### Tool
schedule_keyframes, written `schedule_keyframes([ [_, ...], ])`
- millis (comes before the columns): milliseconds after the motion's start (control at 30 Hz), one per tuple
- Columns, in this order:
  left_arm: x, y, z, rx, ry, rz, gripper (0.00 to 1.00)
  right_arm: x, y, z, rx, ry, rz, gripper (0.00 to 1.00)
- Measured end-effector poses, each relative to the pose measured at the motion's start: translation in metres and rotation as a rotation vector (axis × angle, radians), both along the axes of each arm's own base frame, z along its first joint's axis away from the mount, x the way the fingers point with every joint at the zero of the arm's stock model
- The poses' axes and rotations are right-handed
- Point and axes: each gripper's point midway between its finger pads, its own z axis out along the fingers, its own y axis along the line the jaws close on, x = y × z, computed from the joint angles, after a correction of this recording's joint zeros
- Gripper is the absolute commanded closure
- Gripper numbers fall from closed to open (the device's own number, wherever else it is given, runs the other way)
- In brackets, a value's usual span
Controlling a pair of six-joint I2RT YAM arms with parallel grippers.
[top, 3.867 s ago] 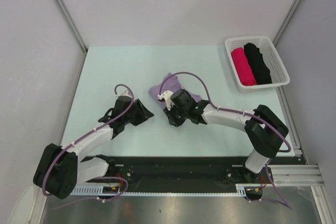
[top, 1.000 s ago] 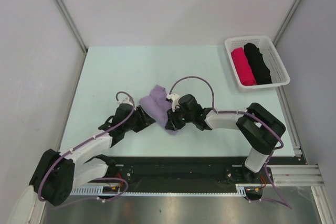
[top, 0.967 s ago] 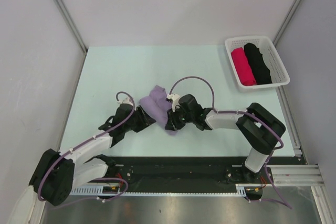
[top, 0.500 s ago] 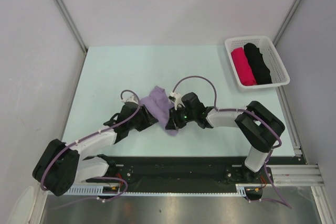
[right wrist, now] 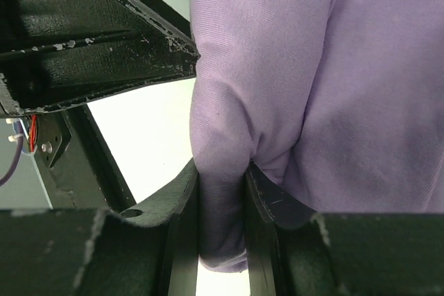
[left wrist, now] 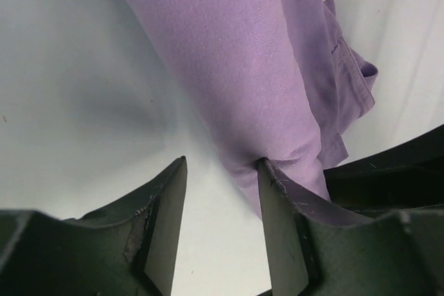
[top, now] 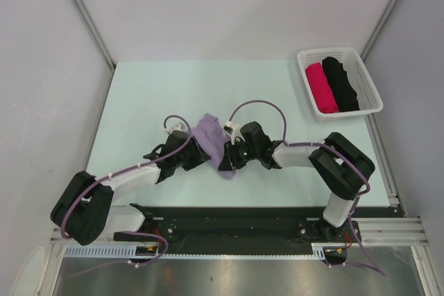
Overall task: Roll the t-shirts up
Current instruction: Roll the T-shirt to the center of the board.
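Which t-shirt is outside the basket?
The lilac t-shirt, pinched in the right hand; the pink roll and black roll lie in the white basket.

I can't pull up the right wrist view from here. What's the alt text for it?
The right hand is shut on a bunched fold of the lilac t-shirt, which fills most of the frame. Black parts of the left arm crowd the upper left, with a patch of pale table showing below them.
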Motion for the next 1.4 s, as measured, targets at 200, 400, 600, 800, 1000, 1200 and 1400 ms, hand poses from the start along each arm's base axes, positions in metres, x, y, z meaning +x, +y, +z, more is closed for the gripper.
schedule_keyframes([
  [200,0.005,-0.004,0.000,0.009,0.009,-0.002,0.55,0.001,0.000,0.000,0.006,0.012,-0.008,0.72],
  [400,0.010,-0.008,-0.001,0.028,0.035,-0.004,0.56,0.002,-0.001,0.000,0.001,0.014,-0.023,0.51],
  [600,0.016,-0.013,0.004,0.029,0.035,-0.007,0.56,0.003,-0.011,0.008,-0.043,0.001,-0.072,0.41],
  [800,0.026,-0.019,0.007,0.032,0.028,-0.005,0.56,0.004,-0.031,0.026,-0.107,-0.049,-0.156,0.40],
  [1000,0.037,-0.025,0.010,0.034,0.027,-0.004,0.56,0.009,-0.048,0.053,-0.155,-0.159,-0.250,0.41],
  [1200,0.048,-0.032,0.015,0.037,0.024,-0.008,0.55,0.011,-0.053,0.063,-0.222,-0.284,-0.279,0.44],
  [1400,0.059,-0.039,0.016,0.043,0.031,-0.010,0.55,0.015,-0.044,0.059,-0.323,-0.413,-0.246,0.41],
])
